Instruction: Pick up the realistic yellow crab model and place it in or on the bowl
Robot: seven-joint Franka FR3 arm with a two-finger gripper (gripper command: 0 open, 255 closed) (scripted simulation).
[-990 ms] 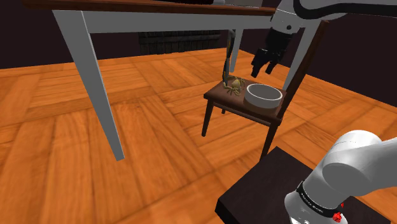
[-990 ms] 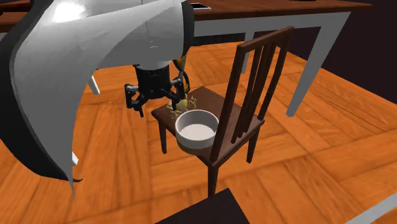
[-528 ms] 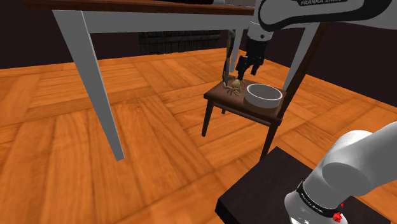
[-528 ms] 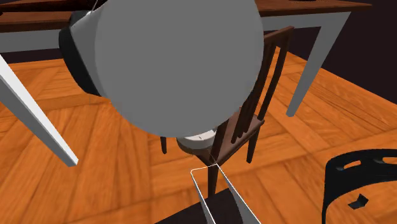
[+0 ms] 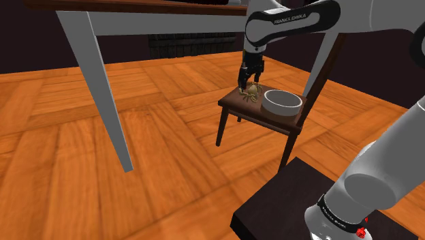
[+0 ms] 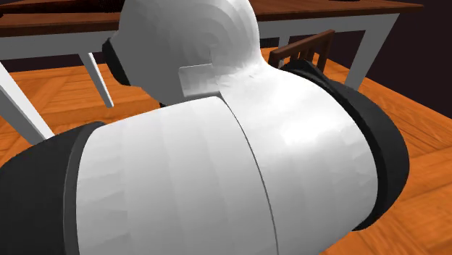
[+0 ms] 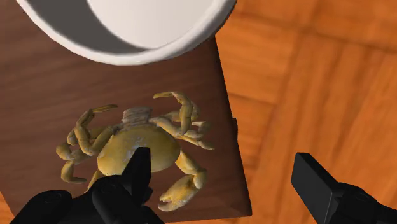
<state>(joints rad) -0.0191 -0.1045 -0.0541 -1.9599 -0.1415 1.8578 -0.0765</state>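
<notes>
The gripper (image 7: 222, 163) hung open and empty, the crab (image 7: 159, 141) beneath one jaw, off-centre, near the edge of the chair seat (image 7: 44, 89).

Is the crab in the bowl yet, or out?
Out: the crab lies on the chair seat beside the white bowl, whose visible inside is bare.

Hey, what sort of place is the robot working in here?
Probably a dining room in a house. There's a parquet wood floor, a table with a dark top and pale legs, and a dark wooden chair next to it, whose seat carries the white bowl and the yellow crab.
</notes>
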